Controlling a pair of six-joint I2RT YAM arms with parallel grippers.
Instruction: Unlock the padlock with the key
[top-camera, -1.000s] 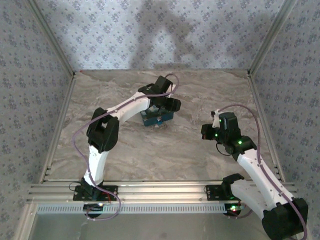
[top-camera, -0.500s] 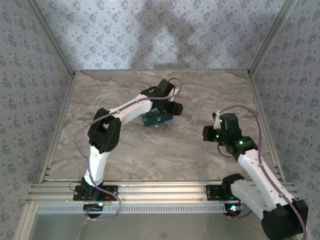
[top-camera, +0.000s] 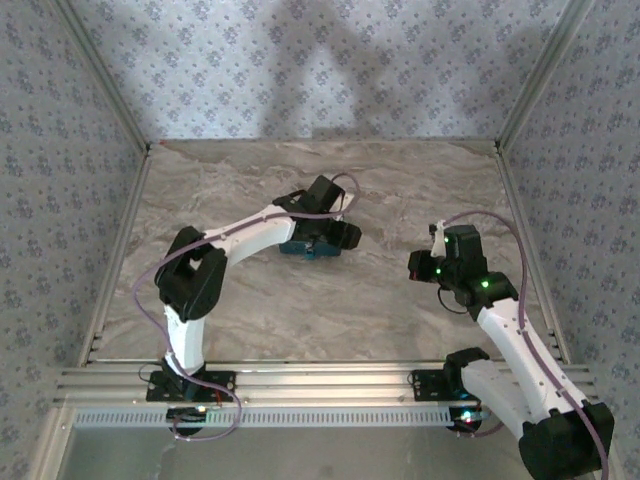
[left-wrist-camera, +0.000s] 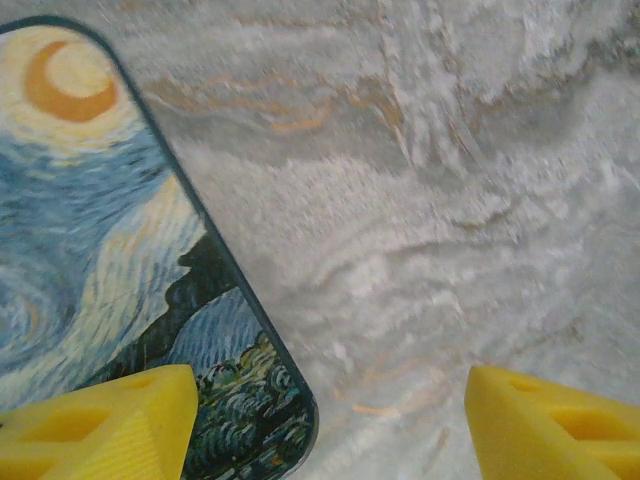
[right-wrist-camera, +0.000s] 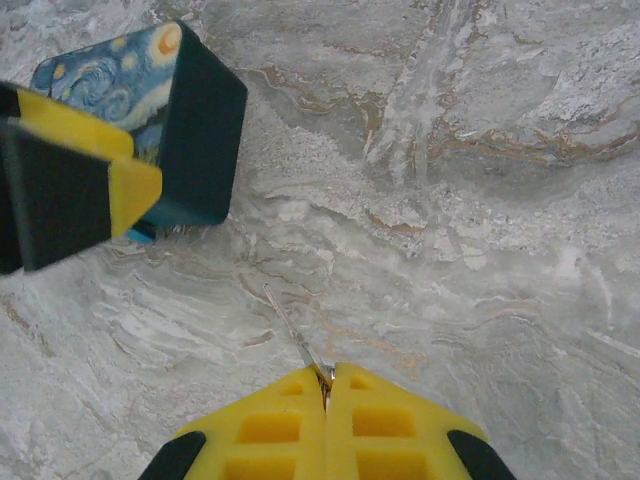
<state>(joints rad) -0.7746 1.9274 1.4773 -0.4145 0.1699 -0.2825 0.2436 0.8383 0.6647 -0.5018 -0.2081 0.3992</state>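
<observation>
My right gripper (right-wrist-camera: 327, 378) is shut on the key (right-wrist-camera: 292, 333), whose thin metal blade sticks out ahead over the marble; in the top view this gripper (top-camera: 416, 268) hangs right of centre. The blue-and-yellow painted box (right-wrist-camera: 185, 115) lies ahead to its left. A tiny bright-blue bit (right-wrist-camera: 141, 233) pokes out under the box's near corner; I cannot tell whether it is the padlock. My left gripper (left-wrist-camera: 330, 430) is open, low over the box (left-wrist-camera: 110, 250), with one fingertip (left-wrist-camera: 100, 425) above the lid and the other above bare table. From above, the left gripper (top-camera: 325, 238) covers the box (top-camera: 298, 247).
The marble-patterned tabletop (top-camera: 300, 310) is walled by patterned panels on three sides. An aluminium rail (top-camera: 320, 382) runs along the near edge by the arm bases.
The left arm has swung a little nearer and to the left, and its gripper is still over the box. The box looks slightly shifted left. The right arm has hardly moved.
</observation>
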